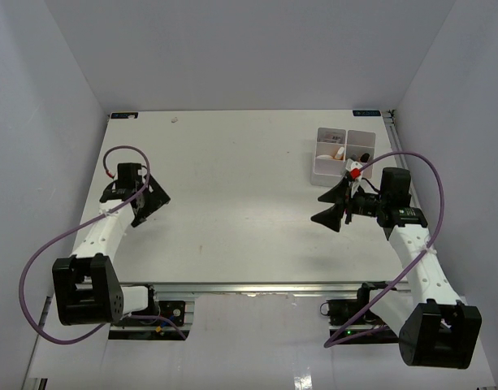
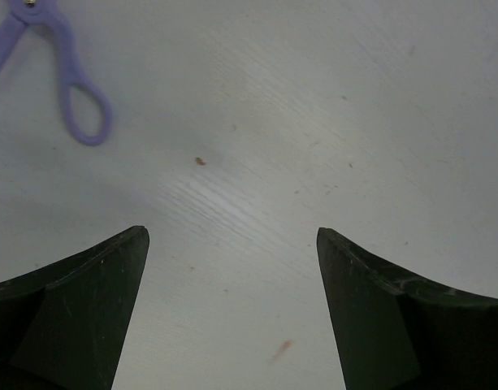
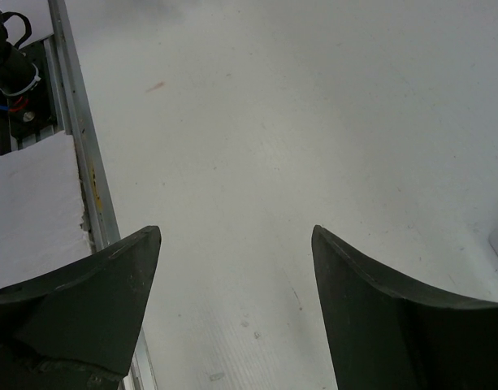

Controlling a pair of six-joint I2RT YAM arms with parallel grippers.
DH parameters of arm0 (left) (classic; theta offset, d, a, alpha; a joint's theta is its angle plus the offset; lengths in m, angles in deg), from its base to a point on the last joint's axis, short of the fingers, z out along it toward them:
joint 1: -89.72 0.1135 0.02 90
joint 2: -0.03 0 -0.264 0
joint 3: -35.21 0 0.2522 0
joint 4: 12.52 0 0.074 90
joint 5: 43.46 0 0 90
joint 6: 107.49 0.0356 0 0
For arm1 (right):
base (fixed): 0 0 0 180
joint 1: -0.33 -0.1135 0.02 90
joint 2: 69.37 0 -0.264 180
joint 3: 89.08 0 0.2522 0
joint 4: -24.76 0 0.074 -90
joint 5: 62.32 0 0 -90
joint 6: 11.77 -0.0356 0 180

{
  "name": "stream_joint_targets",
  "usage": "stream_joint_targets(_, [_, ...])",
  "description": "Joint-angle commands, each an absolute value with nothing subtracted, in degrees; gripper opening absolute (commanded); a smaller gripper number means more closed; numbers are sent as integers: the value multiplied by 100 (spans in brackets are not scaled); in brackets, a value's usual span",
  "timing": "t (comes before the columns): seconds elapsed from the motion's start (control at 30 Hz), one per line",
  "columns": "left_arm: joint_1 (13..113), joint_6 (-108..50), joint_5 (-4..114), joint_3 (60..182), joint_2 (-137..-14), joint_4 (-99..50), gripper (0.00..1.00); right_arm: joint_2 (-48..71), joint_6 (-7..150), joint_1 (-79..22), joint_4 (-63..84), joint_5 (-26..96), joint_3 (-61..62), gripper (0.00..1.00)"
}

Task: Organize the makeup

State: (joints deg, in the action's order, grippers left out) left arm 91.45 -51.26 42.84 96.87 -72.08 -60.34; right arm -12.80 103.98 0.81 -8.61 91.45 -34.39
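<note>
But for a purple eyelash curler in the left wrist view, the makeup shows only in the top view, inside the white four-compartment box (image 1: 320, 168) at the back right. A tan egg-shaped sponge (image 1: 339, 152) and a pale piece (image 1: 327, 149) lie in the left compartments, and a dark-capped item (image 1: 365, 156) lies in a right one. They are too small to tell apart further. My right gripper (image 1: 317, 208) is open and empty, in front of the box and above the bare table (image 3: 236, 231). My left gripper (image 1: 153, 210) is open and empty at the left, over bare table (image 2: 232, 236).
A purple eyelash curler lies at the upper left of the left wrist view. The table's front rail (image 3: 78, 138) and an arm base (image 3: 13, 65) show in the right wrist view. A small white speck (image 1: 175, 119) lies near the back edge. White walls enclose the table.
</note>
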Motion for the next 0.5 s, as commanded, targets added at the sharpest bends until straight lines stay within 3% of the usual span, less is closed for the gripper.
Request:
stream_joint_targets(0.0, [9373,-5446,3190,10118,-7304,-6549,95,-1316,10903,192,-1078,9463,-3422,82])
stream_joint_targets(0.3, [9524,-5913,2091,10279,-7397,-6742,94,-1191,11261,470,-1201,9645,-3495,82])
stream_joint_targets(0.47, [9828,-5853,2183,10270,-7614,-6439,93,-1022,11453,751,-1288,9923,-3530,82])
